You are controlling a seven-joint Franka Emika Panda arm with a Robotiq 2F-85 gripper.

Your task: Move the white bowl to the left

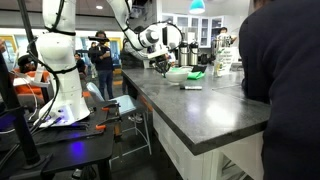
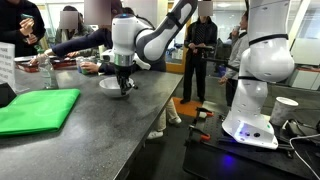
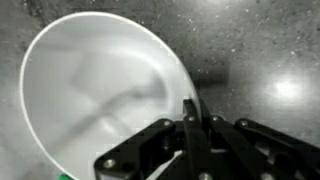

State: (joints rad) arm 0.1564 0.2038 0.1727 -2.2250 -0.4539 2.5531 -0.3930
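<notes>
The white bowl (image 3: 95,95) is wide, shallow and glossy, and fills the left of the wrist view on the dark speckled counter. My gripper (image 3: 197,105) is shut, its two fingers pinching the bowl's right rim. In an exterior view the gripper (image 2: 124,88) points down at the counter with the bowl (image 2: 107,84) beside and under it. In an exterior view the gripper (image 1: 165,63) is far back on the counter, and the bowl (image 1: 177,70) shows small next to it.
A flat green mat (image 2: 35,108) lies on the counter (image 2: 110,130) near the front, also visible far back (image 1: 197,73). People sit and stand behind the counter. A white robot base (image 2: 255,95) stands on a side table. A person's dark back (image 1: 285,70) blocks one side.
</notes>
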